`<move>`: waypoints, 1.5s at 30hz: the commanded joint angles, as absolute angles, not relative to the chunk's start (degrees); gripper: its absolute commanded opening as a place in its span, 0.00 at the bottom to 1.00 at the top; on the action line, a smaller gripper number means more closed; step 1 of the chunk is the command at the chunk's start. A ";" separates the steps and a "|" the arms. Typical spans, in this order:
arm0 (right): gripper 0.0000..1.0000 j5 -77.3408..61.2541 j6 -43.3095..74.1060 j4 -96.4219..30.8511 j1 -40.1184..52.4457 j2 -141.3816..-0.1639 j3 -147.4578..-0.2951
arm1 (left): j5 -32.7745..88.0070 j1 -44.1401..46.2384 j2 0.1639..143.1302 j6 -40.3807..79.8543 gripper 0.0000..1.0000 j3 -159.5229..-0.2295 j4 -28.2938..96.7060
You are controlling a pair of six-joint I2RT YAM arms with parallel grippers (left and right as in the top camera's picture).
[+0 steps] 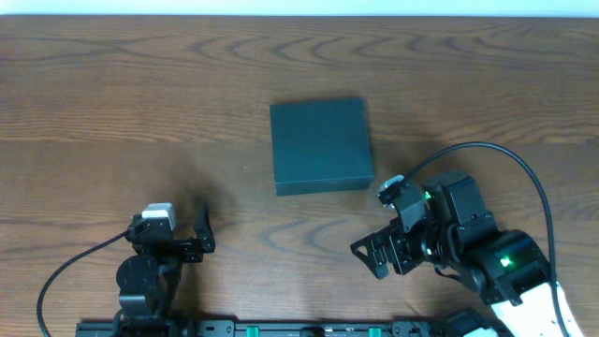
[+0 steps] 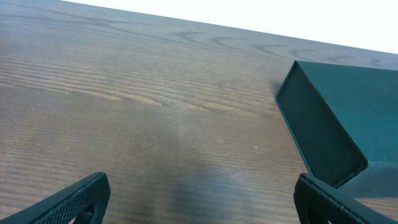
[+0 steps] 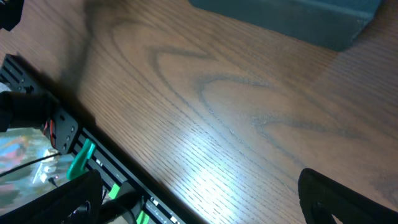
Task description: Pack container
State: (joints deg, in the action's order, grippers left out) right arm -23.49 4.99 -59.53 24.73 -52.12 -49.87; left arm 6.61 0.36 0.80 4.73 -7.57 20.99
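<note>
The container [image 1: 321,145] is seen lying flat on the table [image 1: 112,112] with its lid shut. It is roughly midway between the left and right edges and somewhat closer to the far edge than to the near one.

It is placed beyond the left jaws and off to their right, well apart from them. In the left wrist view its whole left side is caught. The right jaws are found just off its near right corner, toward the near edge of the table. They are nearer to it than the left pair, yet no contact is made.

Both sets of jaws are spread wide. Nothing is held by either, and only wood grain is seen between them. A black rail [image 3: 81,162] with green clips is seen along the near edge.
</note>
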 commanded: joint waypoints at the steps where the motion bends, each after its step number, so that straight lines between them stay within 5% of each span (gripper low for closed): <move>1: 0.99 -23.33 5.30 -59.59 25.17 -52.14 -49.84 | 5.80 0.03 0.21 5.34 0.95 -6.26 20.95; 30: 0.99 -18.35 2.87 -59.33 25.47 -51.27 -49.82 | 5.78 0.03 0.25 5.34 0.95 -6.26 20.95; 45: 0.99 -14.83 -5.41 -39.75 28.95 -13.17 -18.74 | 5.78 0.03 0.25 5.34 0.95 -6.26 20.95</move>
State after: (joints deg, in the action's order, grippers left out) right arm -15.25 -3.97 -40.27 28.47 -17.58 -22.76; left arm 6.39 0.36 0.73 4.73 -7.49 20.58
